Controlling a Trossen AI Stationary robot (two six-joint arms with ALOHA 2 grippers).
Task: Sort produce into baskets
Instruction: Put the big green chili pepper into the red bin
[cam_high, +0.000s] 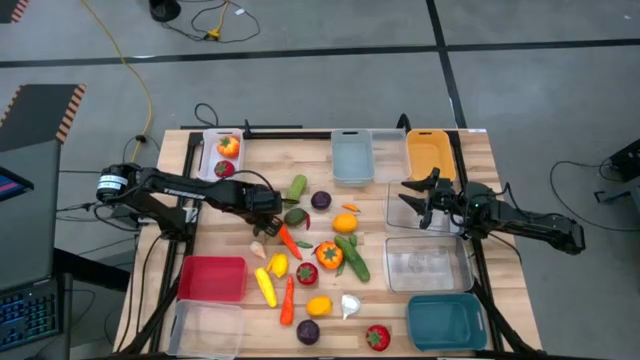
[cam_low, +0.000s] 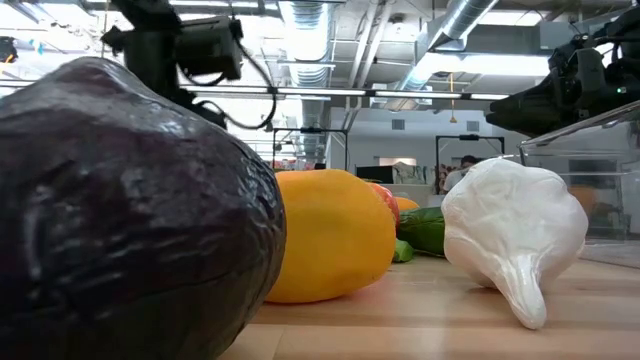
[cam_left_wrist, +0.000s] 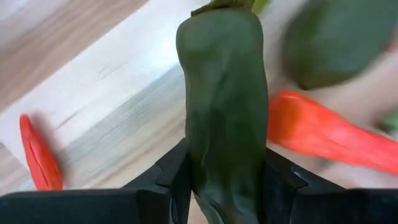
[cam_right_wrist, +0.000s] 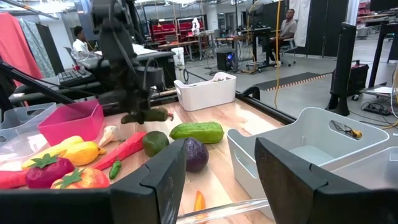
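Left gripper (cam_high: 268, 208) clamped on dark green pepper (cam_left_wrist: 225, 106) at mid-body, just off the boards w/ the central pile. Looks light, stiff, smooth skin; could slip, so grip around the waist seems right. White bin (cam_high: 222, 155) at back-left holds two red/orange pcs. Red bin (cam_high: 211, 278) empty. Right gripper (cam_high: 425, 196) parted, holding nothing, above a clear bin (cam_high: 421, 207).

Two dark jointed arms; black cabling; blocky black fingers (cam_right_wrist: 168, 180).

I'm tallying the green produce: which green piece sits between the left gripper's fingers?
The dark green pepper, clamped lengthwise by the left gripper; the light green cucumber lies free on the table.
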